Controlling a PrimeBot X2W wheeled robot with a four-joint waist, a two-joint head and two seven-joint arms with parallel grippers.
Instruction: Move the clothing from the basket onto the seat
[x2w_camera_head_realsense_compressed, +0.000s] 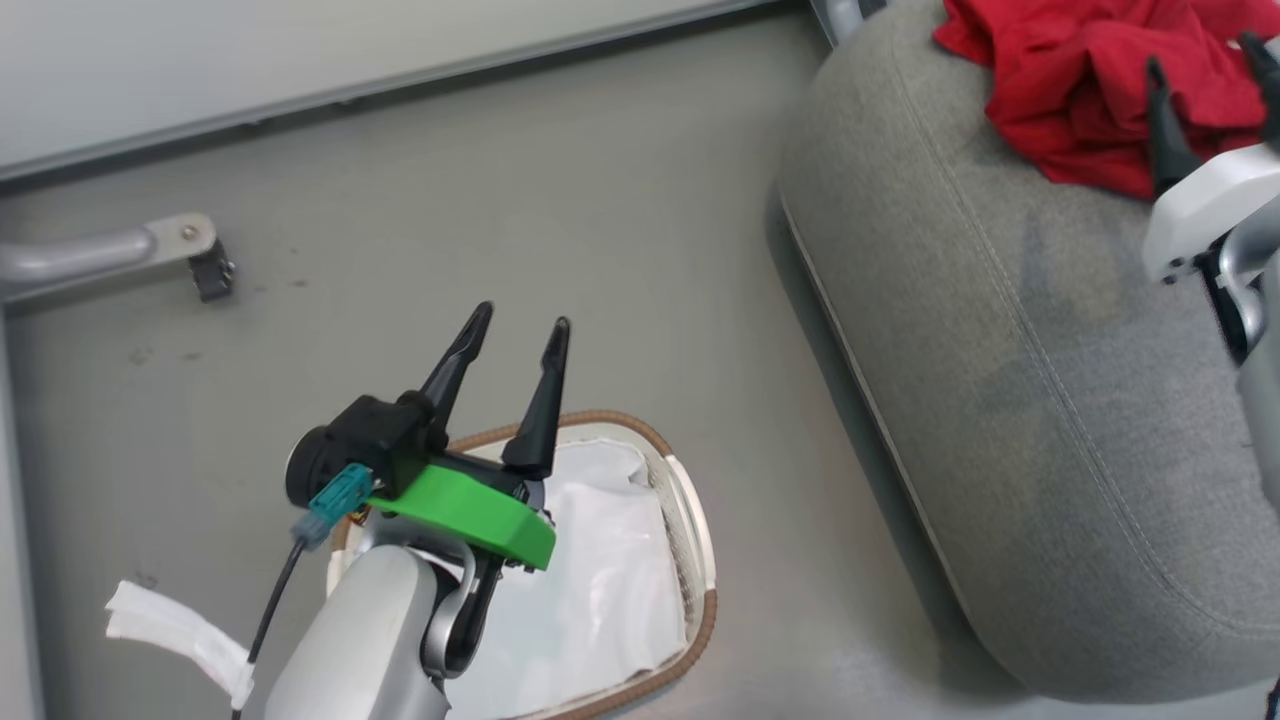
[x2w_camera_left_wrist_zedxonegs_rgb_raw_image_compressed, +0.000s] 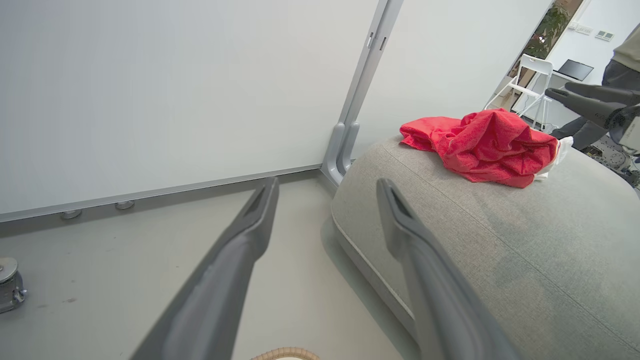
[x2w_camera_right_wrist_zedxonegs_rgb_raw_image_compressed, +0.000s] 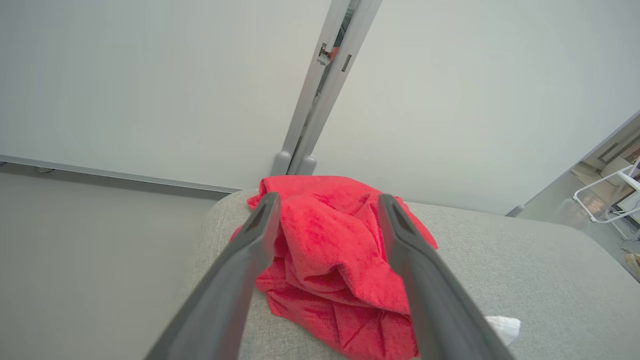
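The red clothing (x2w_camera_head_realsense_compressed: 1080, 80) lies crumpled in a heap on the grey seat (x2w_camera_head_realsense_compressed: 1000, 330), near its far corner; the clothing (x2w_camera_left_wrist_zedxonegs_rgb_raw_image_compressed: 480, 145) also shows in the left wrist view and the clothing (x2w_camera_right_wrist_zedxonegs_rgb_raw_image_compressed: 330, 260) in the right wrist view. My right gripper (x2w_camera_head_realsense_compressed: 1210, 70) hangs open just over the heap, its fingers (x2w_camera_right_wrist_zedxonegs_rgb_raw_image_compressed: 240, 280) spread with nothing between them. The basket (x2w_camera_head_realsense_compressed: 690, 560) stands on the floor at the lower middle, showing its white liner (x2w_camera_head_realsense_compressed: 590, 590). My left gripper (x2w_camera_head_realsense_compressed: 522, 325) is open above the basket's far rim, holding nothing.
A white wall panel (x2w_camera_head_realsense_compressed: 300, 60) with a grey post (x2w_camera_left_wrist_zedxonegs_rgb_raw_image_compressed: 355, 110) runs behind the seat. A castor foot (x2w_camera_head_realsense_compressed: 205, 265) stands on the floor at left. A white strip of tape hangs on my left arm's cable by the basket. A person (x2w_camera_left_wrist_zedxonegs_rgb_raw_image_compressed: 600, 110) stands beyond the seat.
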